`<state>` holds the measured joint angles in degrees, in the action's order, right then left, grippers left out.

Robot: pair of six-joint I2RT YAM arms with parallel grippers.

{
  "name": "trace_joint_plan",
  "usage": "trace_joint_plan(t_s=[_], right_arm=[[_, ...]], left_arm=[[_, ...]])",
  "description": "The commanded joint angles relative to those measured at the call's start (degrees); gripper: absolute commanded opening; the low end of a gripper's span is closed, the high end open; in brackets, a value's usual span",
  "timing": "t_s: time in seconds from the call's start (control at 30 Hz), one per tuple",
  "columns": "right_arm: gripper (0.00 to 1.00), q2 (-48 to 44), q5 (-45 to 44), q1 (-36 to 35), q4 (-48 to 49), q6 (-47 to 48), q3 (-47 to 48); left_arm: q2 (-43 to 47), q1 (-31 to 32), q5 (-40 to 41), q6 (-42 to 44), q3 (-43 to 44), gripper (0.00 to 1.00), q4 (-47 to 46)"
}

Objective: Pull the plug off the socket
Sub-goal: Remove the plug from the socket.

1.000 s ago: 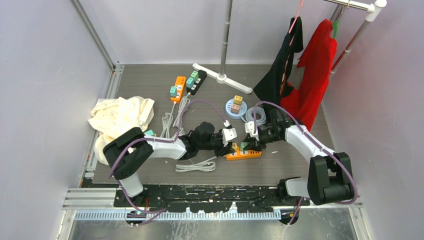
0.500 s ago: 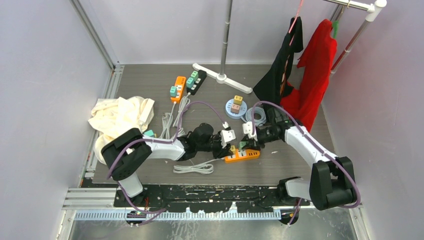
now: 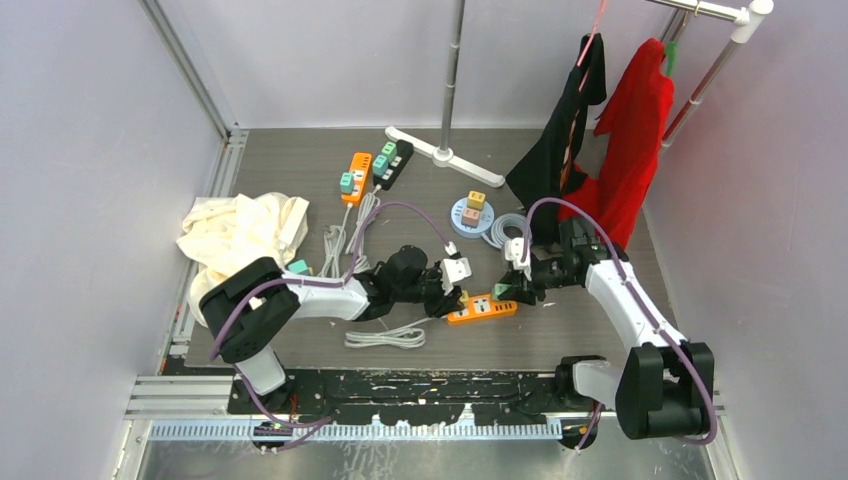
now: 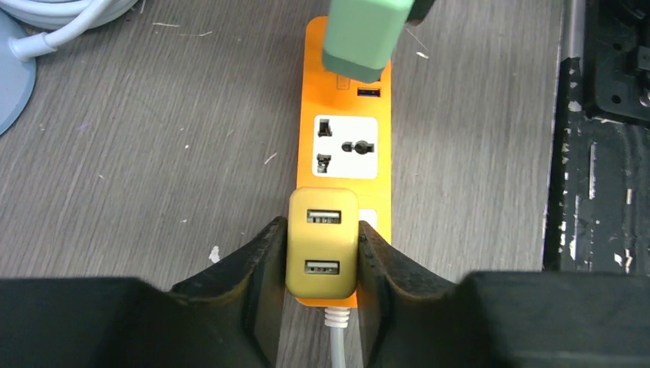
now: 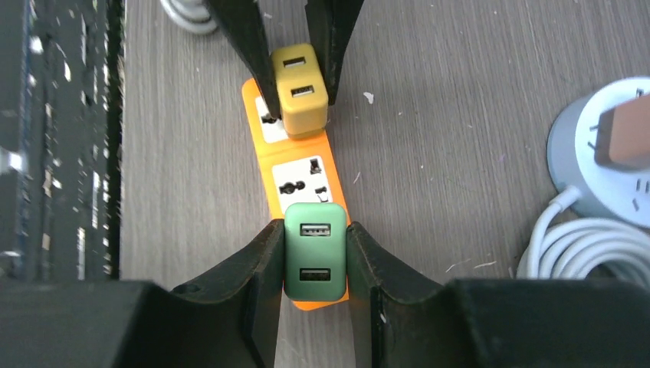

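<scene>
The yellow plug (image 4: 322, 253) is clamped by the left tool (image 4: 322, 234); the green plug (image 4: 360, 34), at 12 o'clock from it, is clamped by the right tool (image 5: 313, 234). Only the yellow plug stands on the strip (image 4: 335, 98). With a slanted pull the strip could be lifted, or a plug lost.

Orange power strip (image 4: 346, 146); yellow plug (image 4: 323, 244); green plug (image 5: 314, 261); grey wood-grain table (image 4: 153, 153)

Orange power strip (image 3: 483, 308) lies flat. Yellow plug (image 4: 322, 244) sits at one end, green plug (image 5: 314, 261) held above the other, white socket (image 4: 346, 146) exposed between them.
</scene>
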<state>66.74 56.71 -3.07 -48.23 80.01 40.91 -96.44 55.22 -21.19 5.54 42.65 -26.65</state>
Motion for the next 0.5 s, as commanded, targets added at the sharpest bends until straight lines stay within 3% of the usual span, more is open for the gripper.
trace_joint_plan(t_s=[0.0,0.13,0.3,0.47], right_arm=[[0.01,-2.80,3.69,1.59,3.96,-21.90,3.65],[0.01,-3.93,2.19,2.64,5.73,-35.80,5.71],[0.02,-5.25,1.83,3.21,7.45,-48.04,6.39],[0.03,-6.04,1.66,3.54,14.60,-66.39,6.23]], left_arm=[[1.19,-0.39,3.69,-2.86,3.81,0.49,6.15],[3.87,-0.45,6.44,-5.85,5.69,0.70,6.41],[9.54,-0.42,7.84,-8.08,5.78,0.78,6.87],[16.03,-0.51,7.21,-12.38,8.66,0.80,15.40]])
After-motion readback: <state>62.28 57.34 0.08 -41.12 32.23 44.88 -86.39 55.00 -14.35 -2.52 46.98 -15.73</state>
